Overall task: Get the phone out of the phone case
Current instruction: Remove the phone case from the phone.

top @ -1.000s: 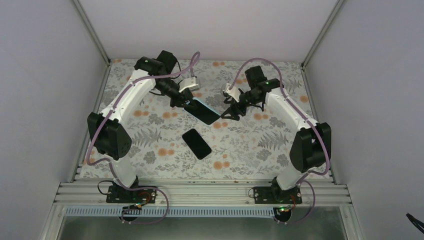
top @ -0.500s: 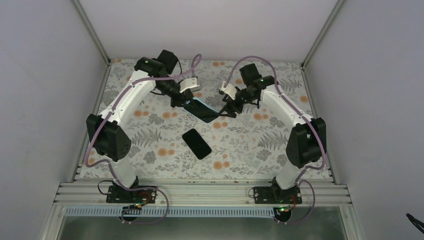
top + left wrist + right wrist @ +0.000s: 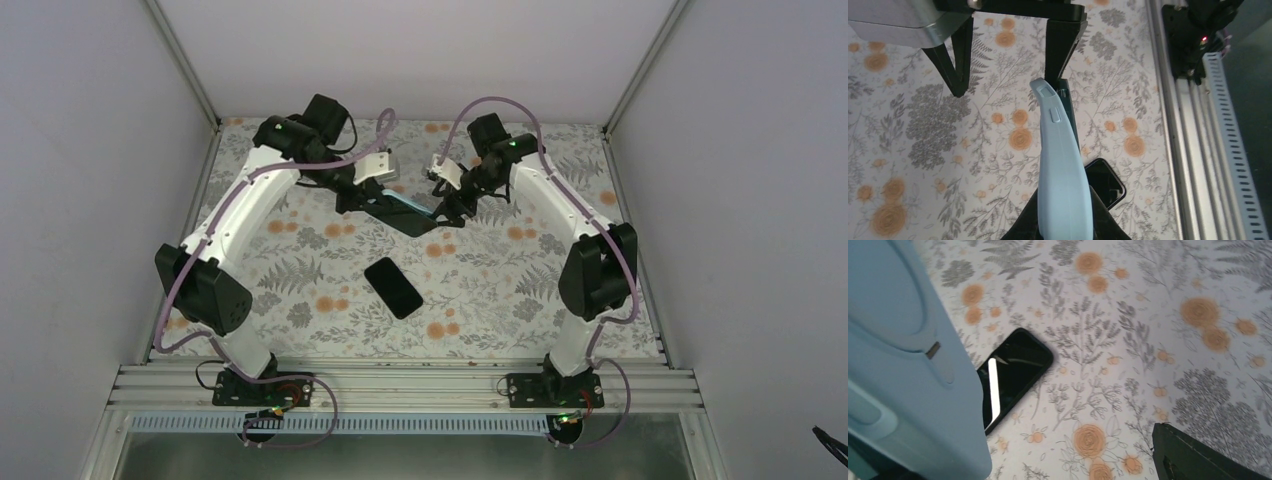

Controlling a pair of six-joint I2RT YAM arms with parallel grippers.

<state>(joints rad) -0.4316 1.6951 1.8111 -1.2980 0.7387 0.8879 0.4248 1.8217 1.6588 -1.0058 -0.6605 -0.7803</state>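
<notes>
The pale-blue phone case [image 3: 409, 207] is held in the air at the back of the table, tilted on edge. My left gripper [image 3: 378, 203] is shut on its near end. In the left wrist view the case [image 3: 1063, 170] runs away from the fingers [image 3: 1024, 225], with a dark edge along its right side. My right gripper [image 3: 444, 208] is open at the case's far end; in the left wrist view one of its fingers [image 3: 1063, 45] touches the tip. In the right wrist view the case [image 3: 903, 355] fills the left. A bare black phone [image 3: 393, 287] lies flat on the table.
The floral mat [image 3: 500, 280] covers the table, with walls on three sides and an aluminium rail [image 3: 400, 385] at the near edge. The black phone also shows in the left wrist view [image 3: 1105, 182] and the right wrist view [image 3: 1013, 375].
My left gripper has turned the case a little. My right gripper has moved left and back until it reached the case's far end. The black phone has not moved.
</notes>
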